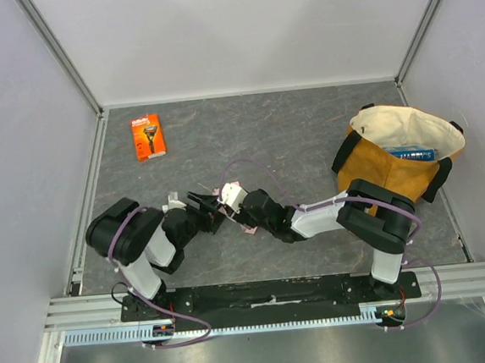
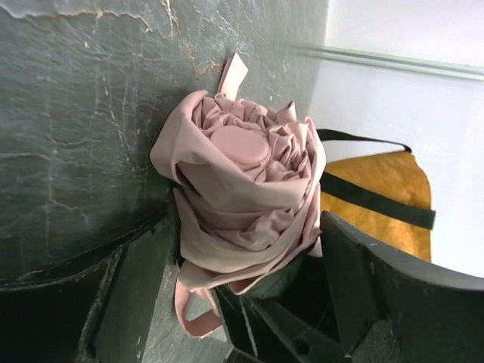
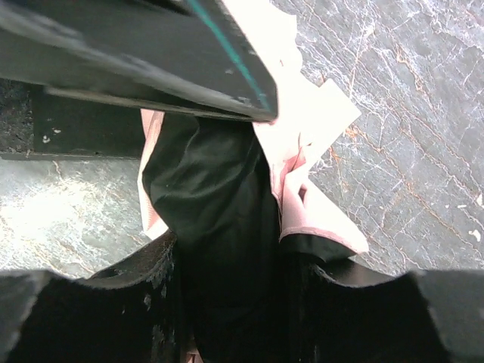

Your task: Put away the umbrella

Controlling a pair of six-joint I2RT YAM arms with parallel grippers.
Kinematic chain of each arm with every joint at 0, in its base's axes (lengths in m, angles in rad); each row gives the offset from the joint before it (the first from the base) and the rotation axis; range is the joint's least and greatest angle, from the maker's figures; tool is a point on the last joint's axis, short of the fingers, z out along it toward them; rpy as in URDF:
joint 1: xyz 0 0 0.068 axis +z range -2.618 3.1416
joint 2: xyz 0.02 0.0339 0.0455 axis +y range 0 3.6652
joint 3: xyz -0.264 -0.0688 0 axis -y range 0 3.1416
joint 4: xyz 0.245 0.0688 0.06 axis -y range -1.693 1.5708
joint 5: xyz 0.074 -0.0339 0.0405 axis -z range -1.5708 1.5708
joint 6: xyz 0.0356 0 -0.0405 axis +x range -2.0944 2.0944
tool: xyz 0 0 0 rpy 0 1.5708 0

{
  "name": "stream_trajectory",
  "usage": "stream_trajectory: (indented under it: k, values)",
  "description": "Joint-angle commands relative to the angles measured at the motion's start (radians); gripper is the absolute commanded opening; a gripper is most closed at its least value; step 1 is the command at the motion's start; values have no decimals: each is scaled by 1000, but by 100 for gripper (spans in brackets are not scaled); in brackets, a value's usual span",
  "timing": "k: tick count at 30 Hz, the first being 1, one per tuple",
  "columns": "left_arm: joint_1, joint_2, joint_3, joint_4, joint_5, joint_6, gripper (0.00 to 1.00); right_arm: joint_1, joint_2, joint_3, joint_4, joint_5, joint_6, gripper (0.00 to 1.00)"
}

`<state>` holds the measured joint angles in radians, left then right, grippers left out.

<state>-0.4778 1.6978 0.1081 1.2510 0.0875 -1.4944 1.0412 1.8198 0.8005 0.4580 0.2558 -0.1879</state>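
Grey veined table runs between white walls. Near the middle of the overhead frame the two claws meet nose to nose, with the umbrella low on the table between them. The right claw is clenched on it, dark and pink fabric filling the gap between its fingers. The left claw is released, jaws wide on either side of the rolled bundle, whose round end faces straight into its camera. The long axis therefore seems to run left to right, round end toward frame left. Farther off at right, the mustard tote bag gapes upward, well apart and nearer the right arm.
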Motion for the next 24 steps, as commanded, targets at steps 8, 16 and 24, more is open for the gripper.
stream_trajectory:
  k: [8, 16, 24]
  values:
    - [56, 113, -93, 384, 159, 184, 90, -145, 22, -57, -165, -288, 106, 0]
    - [18, 146, -47, 338, 133, 157, 91, -210, 12, -57, -151, -467, 163, 0]
    - [-64, 217, 31, 352, 12, 197, 92, -256, 41, -12, -130, -644, 240, 0]
